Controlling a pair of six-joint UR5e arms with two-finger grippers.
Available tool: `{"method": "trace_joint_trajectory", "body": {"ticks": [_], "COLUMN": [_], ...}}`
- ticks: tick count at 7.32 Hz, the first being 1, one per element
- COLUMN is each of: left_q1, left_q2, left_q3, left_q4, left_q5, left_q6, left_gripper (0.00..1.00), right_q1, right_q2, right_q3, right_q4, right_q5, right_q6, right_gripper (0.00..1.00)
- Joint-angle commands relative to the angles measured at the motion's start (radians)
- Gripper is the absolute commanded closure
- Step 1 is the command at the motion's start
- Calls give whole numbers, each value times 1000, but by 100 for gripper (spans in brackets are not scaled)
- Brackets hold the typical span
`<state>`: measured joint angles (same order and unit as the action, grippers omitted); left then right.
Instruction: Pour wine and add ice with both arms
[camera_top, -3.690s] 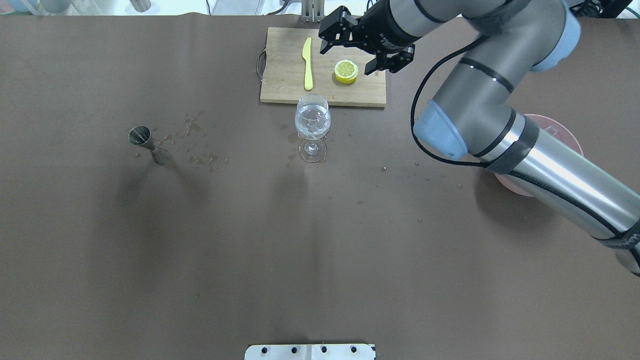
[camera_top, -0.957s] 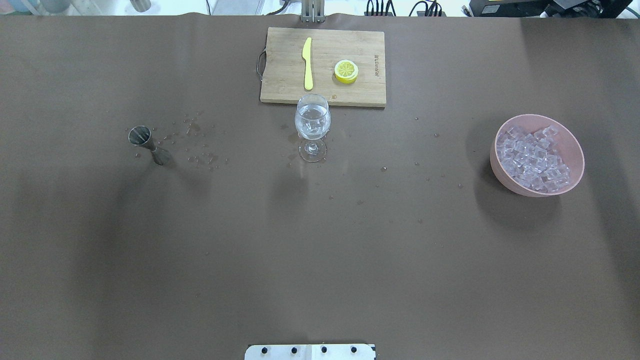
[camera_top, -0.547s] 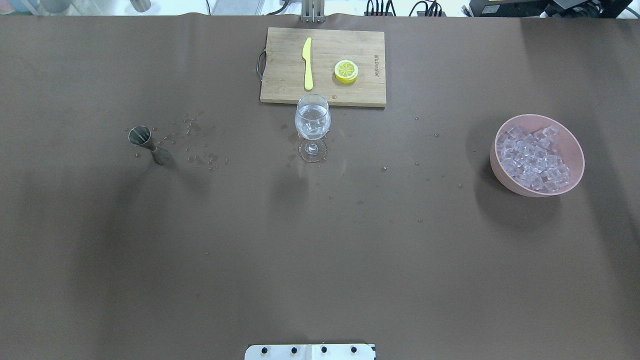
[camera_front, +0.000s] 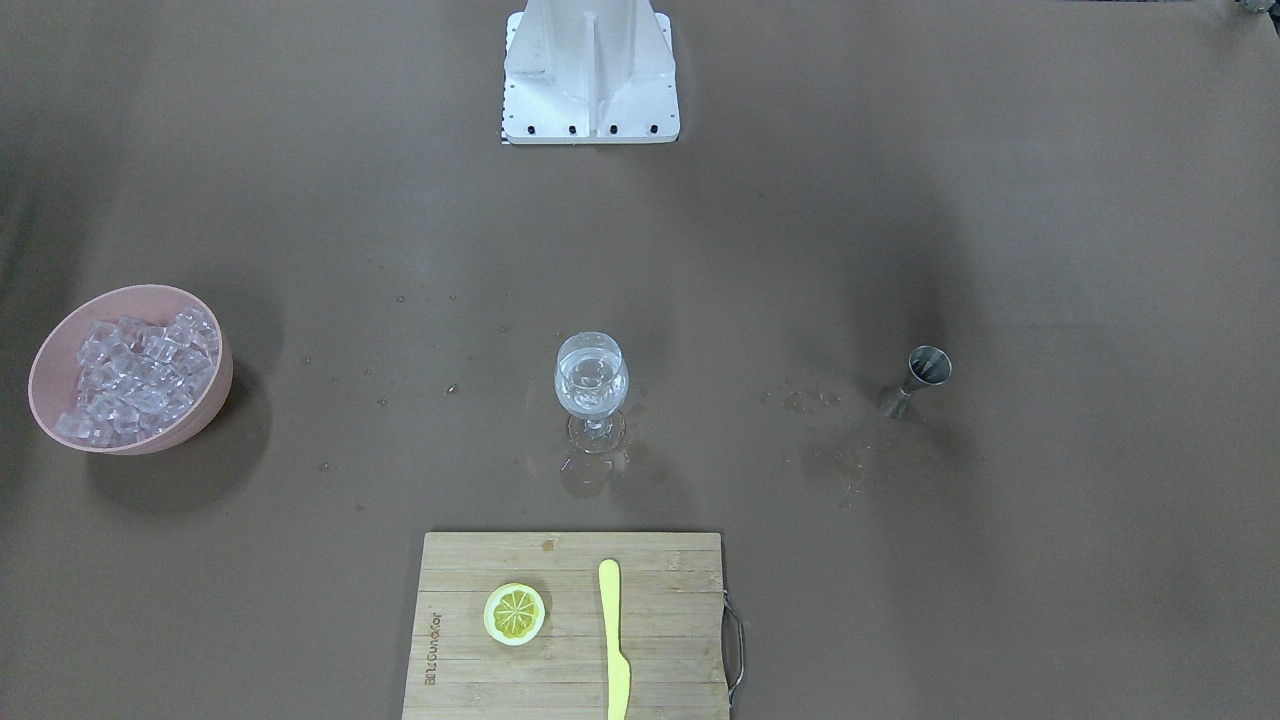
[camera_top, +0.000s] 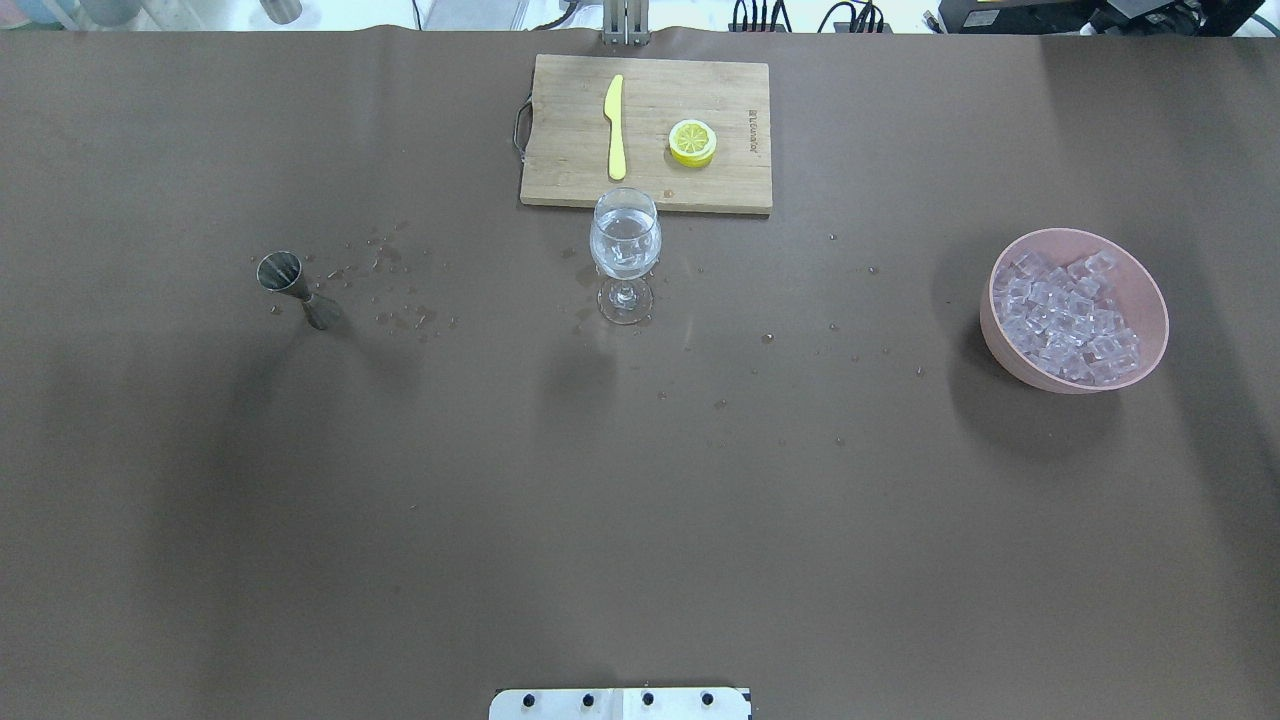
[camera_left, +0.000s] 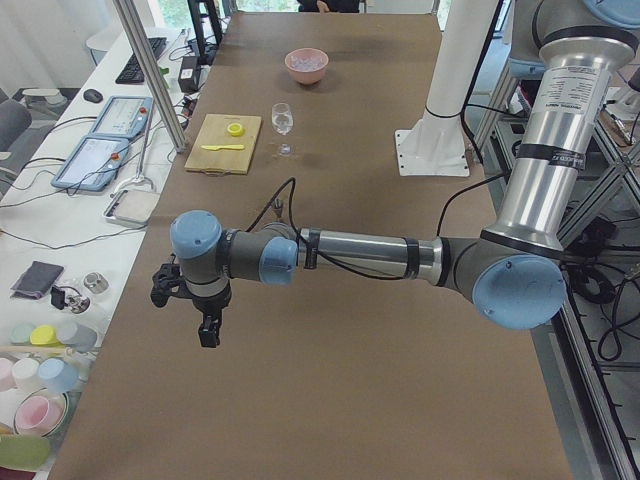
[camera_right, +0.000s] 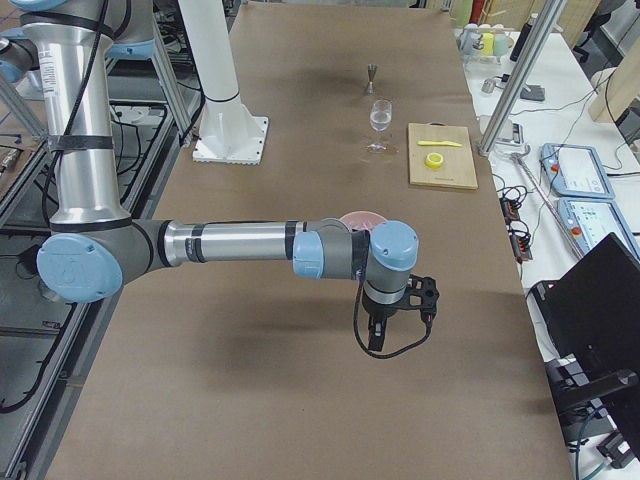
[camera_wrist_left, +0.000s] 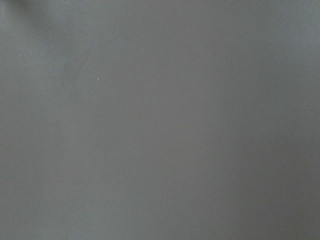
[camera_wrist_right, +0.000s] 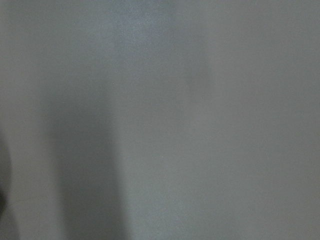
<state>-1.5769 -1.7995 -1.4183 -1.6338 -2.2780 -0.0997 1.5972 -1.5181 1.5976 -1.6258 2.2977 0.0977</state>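
The wine glass (camera_top: 625, 245) stands in the middle of the table, in front of the cutting board. It holds clear wine and some ice (camera_front: 590, 383). The heap of ice (camera_top: 1065, 320) fills a pink bowl (camera_top: 1003, 352) at the right. Both arms are outside the overhead and front views. The left gripper (camera_left: 187, 312) hangs over bare table at the left end. The right gripper (camera_right: 402, 318) hangs over bare table at the right end, near the bowl (camera_right: 362, 218). I cannot tell whether either is open or shut. Both wrist views show only bare brown cloth.
A steel jigger (camera_top: 298, 290) stands at the left with droplets beside it. A wooden cutting board (camera_top: 700, 175) at the far edge carries a yellow knife (camera_top: 615, 125) and a lemon slice (camera_top: 692, 142). The white mounting base (camera_front: 590, 75) sits at the near edge.
The right arm, which reached over the cutting board near the lemon 3.7 s ago, has left the overhead view and uncovered the bowl. Nothing has changed in the last second.
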Motion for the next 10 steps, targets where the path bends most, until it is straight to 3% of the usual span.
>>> {"method": "trace_joint_trajectory", "body": {"ticks": [1, 4, 7, 10], "left_q1": [0, -2, -2, 0], "left_q2": [3, 37, 126, 127], "left_q3": [1, -4, -131, -130], "left_q4": [0, -12, -2, -1], "left_q5": [0, -2, -3, -3], "left_q6": [0, 3, 2, 2], "left_gripper": [2, 2, 2, 2], "right_q1": [0, 0, 0, 0], "right_q2": [-1, -1, -1, -1], "right_q3": [1, 2, 4, 5], "right_q4": [1, 1, 1, 1], "right_q5": [0, 0, 0, 0], "right_q6": [-1, -1, -1, -1], "right_gripper": [0, 0, 0, 0]}}
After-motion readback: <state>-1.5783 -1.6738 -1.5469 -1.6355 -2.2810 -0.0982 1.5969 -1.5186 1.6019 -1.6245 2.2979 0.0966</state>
